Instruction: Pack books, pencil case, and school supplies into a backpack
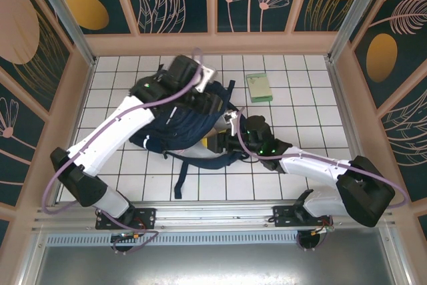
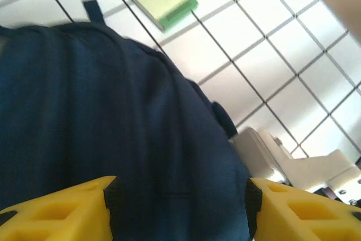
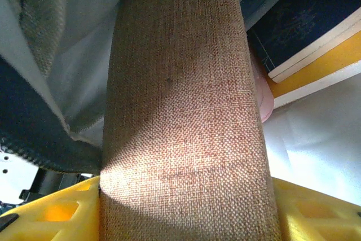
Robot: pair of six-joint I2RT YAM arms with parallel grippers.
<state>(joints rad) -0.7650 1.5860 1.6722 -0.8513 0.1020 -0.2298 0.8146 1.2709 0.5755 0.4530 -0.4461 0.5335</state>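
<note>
The backpack point(image 1: 167, 135) lies in the middle of the desk point(image 1: 307, 105), its mouth turned toward the right arm. There the right gripper point(image 3: 186, 210) is closed on the tan piece point(image 3: 180, 111), at the opening. The right wrist view looks inside: a dark navy book point(image 3: 304, 21), a yellow book point(image 3: 324, 60) and the pink pouch point(image 3: 264, 97) are in. Other books I cannot make out. I judge the packing mostly done. The green pack point(image 1: 259, 88) waits apart on the tiles; the top view gives its place but hides the bag's inside. The left gripper point(image 2: 180, 201) stands wide at the bag's cloth.
</note>
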